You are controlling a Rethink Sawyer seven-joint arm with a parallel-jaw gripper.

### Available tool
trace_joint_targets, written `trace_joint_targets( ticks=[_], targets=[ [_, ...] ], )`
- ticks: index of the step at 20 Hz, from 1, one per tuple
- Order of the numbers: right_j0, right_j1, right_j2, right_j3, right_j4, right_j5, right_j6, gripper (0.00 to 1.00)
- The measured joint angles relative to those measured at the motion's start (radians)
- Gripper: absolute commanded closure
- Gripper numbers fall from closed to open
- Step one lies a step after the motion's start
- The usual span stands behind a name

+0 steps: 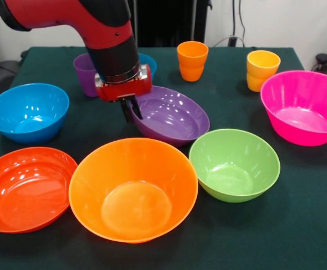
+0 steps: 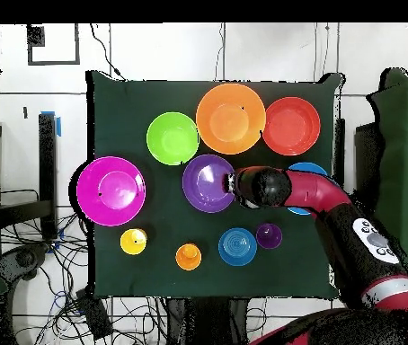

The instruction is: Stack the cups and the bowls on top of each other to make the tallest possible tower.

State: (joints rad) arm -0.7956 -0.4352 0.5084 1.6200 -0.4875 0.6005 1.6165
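My gripper (image 1: 132, 110) is shut on the left rim of the purple bowl (image 1: 172, 115), which tilts in the middle of the table; it also shows in the overhead view (image 2: 232, 184). Around it stand the large orange bowl (image 1: 132, 188), green bowl (image 1: 235, 164), red-orange bowl (image 1: 23, 188), blue bowl (image 1: 28, 111) and large pink bowl (image 1: 305, 107), each apart and empty. No tower shows. The orange cup (image 1: 192, 61), yellow cup (image 1: 262, 70) and purple cup (image 1: 85, 73) stand at the far side. The small blue bowl (image 2: 237, 246) is mostly hidden behind the arm in the front view.
The dark green cloth (image 1: 298, 225) covers the table. My arm (image 2: 333, 211) reaches across the blue bowl's side. Cables lie on the floor beyond the table's edge (image 2: 28, 243).
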Motion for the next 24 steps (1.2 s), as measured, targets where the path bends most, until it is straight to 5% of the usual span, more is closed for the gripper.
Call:
trace_joint_targets(
  ticks=[24],
  targets=[
    [-0.046,-0.095,0.023,0.000,-0.032,0.075,0.000,1.00]
  ],
)
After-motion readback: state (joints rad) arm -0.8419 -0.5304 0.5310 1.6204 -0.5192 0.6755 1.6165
